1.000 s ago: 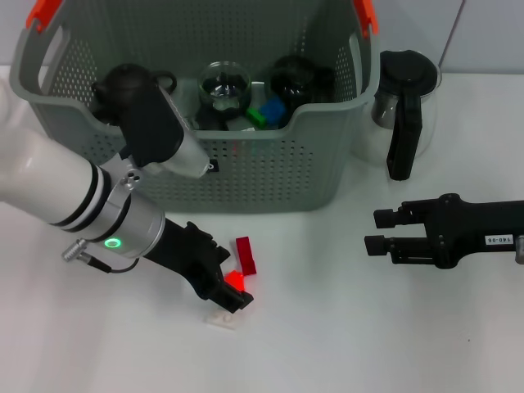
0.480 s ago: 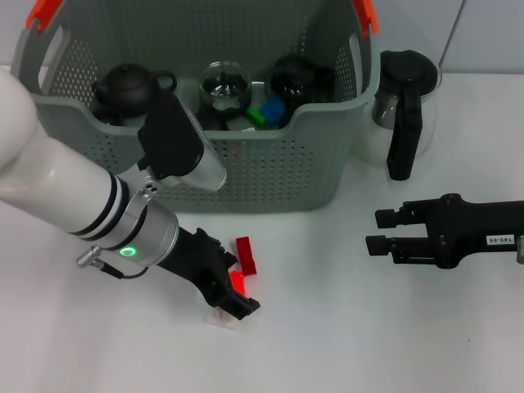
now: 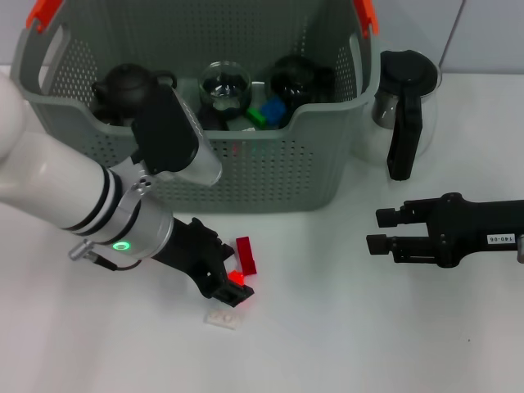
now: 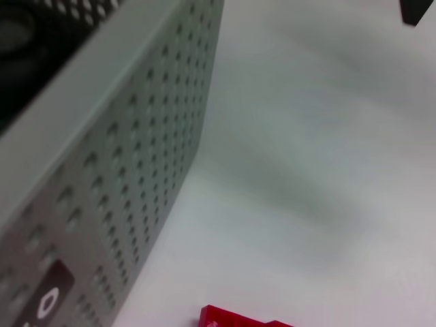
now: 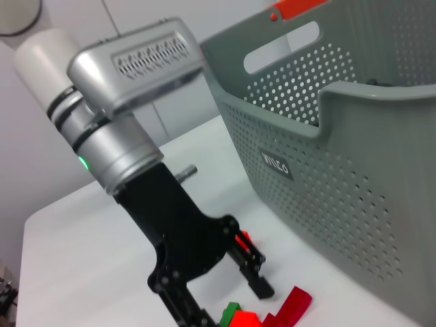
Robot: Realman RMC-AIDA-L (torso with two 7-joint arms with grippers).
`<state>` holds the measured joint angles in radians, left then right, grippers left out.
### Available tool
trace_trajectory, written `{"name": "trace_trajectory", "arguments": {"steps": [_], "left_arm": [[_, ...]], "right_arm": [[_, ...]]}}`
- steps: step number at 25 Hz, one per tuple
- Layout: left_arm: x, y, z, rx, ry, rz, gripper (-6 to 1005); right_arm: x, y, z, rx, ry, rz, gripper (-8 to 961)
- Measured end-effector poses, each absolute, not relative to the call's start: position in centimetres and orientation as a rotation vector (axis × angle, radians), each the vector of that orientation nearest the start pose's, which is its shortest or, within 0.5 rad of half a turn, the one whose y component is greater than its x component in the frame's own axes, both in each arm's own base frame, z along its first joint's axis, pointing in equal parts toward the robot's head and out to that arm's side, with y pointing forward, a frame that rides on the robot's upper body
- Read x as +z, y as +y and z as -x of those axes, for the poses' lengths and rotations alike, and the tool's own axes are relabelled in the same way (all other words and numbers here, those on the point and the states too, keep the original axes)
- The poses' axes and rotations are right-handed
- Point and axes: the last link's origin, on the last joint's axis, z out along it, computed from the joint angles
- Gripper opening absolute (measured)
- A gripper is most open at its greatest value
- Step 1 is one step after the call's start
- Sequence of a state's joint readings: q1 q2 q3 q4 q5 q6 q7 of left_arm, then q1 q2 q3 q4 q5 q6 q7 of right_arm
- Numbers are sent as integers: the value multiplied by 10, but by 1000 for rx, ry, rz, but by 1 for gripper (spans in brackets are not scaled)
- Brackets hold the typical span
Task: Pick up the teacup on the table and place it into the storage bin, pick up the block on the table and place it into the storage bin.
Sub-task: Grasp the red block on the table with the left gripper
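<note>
The grey storage bin [image 3: 270, 164] stands at the back, with a glass teacup [image 3: 223, 84], a black teapot [image 3: 123, 82], a dark cup [image 3: 291, 78] and blue and green blocks [image 3: 266, 110] inside. A red block [image 3: 246, 255] lies on the table in front of it and also shows in the right wrist view [image 5: 293, 304]. My left gripper [image 3: 233, 288] hovers right beside this block, its fingers [image 5: 255, 279] spread open. A bright red patch shows between the tips. A small clear block [image 3: 223, 319] lies just in front of it. My right gripper [image 3: 378, 231] rests open at the right.
A glass carafe with a black handle [image 3: 401, 106] stands to the right of the bin. The bin's front wall [image 4: 136, 177] is close to the left wrist. Bare white table [image 3: 344, 327] spreads in front.
My left gripper edged toward the clear block, then drew back slightly. The clear and red blocks stayed where they were. The right arm has not moved.
</note>
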<state>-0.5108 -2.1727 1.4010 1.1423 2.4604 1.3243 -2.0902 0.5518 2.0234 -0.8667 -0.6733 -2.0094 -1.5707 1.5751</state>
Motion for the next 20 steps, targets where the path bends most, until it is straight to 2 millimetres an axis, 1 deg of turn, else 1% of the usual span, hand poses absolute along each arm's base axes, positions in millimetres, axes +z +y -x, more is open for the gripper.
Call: {"name": "trace_trajectory", "arguments": {"steps": [3, 8, 15, 20], "left_arm": [[-59, 329, 204, 317, -541, 2845, 787], [-60, 322, 206, 351, -498, 2830, 731], [-68, 318, 207, 382, -499, 2811, 728], [-71, 317, 206, 383, -503, 2810, 726]], "right_arm": [[-1, 331, -257, 541, 772, 2875, 584], [-1, 331, -257, 541, 775, 2875, 583], [-1, 330, -257, 541, 775, 2876, 583], [-2, 330, -258, 543, 784, 2876, 583]]}}
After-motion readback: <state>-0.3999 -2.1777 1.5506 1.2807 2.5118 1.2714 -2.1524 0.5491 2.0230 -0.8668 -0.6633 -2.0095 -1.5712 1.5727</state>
